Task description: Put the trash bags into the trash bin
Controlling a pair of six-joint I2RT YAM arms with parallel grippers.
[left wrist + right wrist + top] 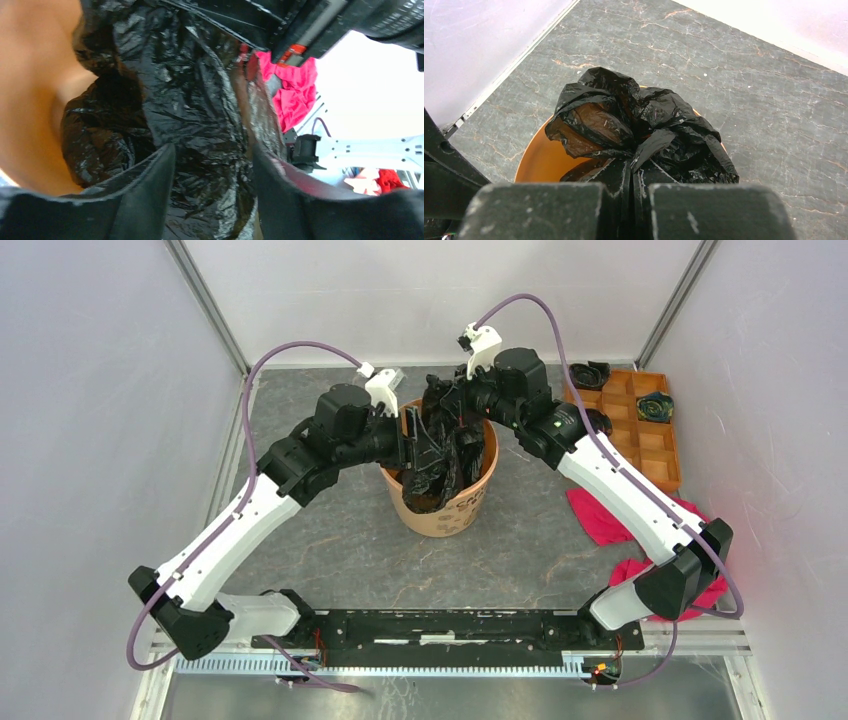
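Note:
The orange trash bin (450, 515) stands mid-table. The black trash bag (445, 455) is bunched in its mouth and rises above the rim. My left gripper (418, 445) reaches into the bin from the left. In the left wrist view its jaws (212, 170) stand apart, with crinkled bag film (190, 90) between and beyond them and the bin's inner wall (30, 100) at left. My right gripper (445, 410) hangs over the bin's far side. In the right wrist view it (633, 172) is shut on a fold of the bag (644, 120) above the bin (536, 160).
A flat orange-brown compartment tray (645, 440) sits at the back right with coiled black rolls (655, 405) in it. A pink-red cloth (600, 520) lies under the right arm and shows in the left wrist view (295, 95). Enclosure walls stand on both sides.

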